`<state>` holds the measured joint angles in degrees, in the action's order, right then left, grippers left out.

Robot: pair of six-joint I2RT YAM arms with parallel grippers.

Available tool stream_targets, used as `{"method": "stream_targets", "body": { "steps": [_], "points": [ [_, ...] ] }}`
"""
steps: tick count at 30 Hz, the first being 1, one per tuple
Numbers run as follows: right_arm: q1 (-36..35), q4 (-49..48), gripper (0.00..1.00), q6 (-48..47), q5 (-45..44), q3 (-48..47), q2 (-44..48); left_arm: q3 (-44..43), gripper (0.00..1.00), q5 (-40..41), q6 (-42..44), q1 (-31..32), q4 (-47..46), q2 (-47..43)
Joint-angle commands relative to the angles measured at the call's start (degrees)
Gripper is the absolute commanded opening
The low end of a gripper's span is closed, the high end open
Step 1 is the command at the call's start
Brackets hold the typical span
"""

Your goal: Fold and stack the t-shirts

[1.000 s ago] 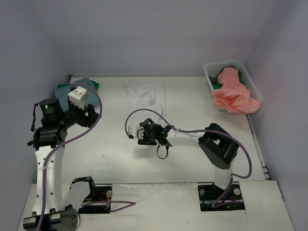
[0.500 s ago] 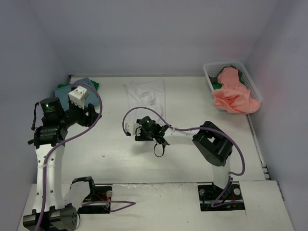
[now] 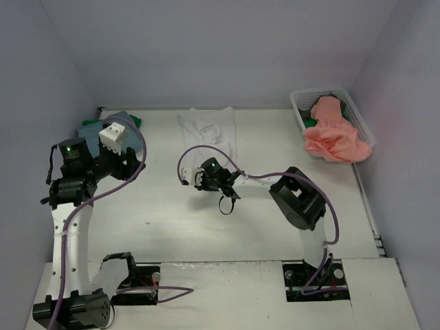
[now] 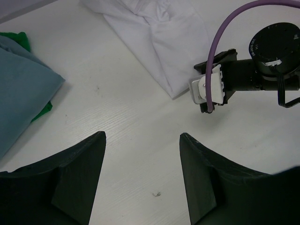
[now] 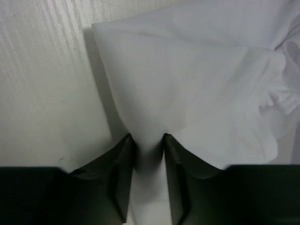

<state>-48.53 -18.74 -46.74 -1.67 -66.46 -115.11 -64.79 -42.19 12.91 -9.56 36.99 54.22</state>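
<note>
A white t-shirt (image 3: 208,129) lies crumpled at the back middle of the table. My right gripper (image 3: 207,166) is at its near edge. In the right wrist view a fold of the white t-shirt (image 5: 187,79) runs between the two fingers (image 5: 121,159), which are pinched on it. My left gripper (image 4: 143,136) hangs open over bare table, left of the white t-shirt (image 4: 159,33). A teal t-shirt (image 3: 100,128) lies folded on a green one (image 3: 135,119) at the back left. A salmon t-shirt (image 3: 335,137) spills out of the basket.
The white mesh basket (image 3: 344,94) stands at the back right against the wall, with some green cloth (image 3: 309,122) in it. Purple cables loop off both arms. Walls close in the table on three sides.
My right gripper has moved away from the arm bases to the white t-shirt's near edge and closed on a fold of it. The left arm has hardly moved.
</note>
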Motion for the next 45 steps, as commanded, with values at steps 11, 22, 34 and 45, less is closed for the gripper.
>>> {"method": "stream_targets", "body": {
  "steps": [11,22,34,45],
  "points": [
    [-0.2,17.4,0.02,1.4,8.6,2.6,2.9,-2.0,0.59,-2.1,-0.1,-0.8,-2.5,-1.0],
    [-4.5,36.7,0.00,-0.7,15.3,3.1,21.0,-1.7,0.59,-2.6,-0.2,-1.3,-2.7,-2.0],
    [-10.7,42.6,0.00,0.2,19.7,4.0,36.1,-2.2,0.59,-4.5,-1.2,-2.7,-2.1,-2.7],
    [-6.0,41.8,0.00,-4.5,21.8,-0.9,30.7,-2.5,0.59,-6.1,-2.3,-4.0,-2.3,-3.1]
  ]
}}
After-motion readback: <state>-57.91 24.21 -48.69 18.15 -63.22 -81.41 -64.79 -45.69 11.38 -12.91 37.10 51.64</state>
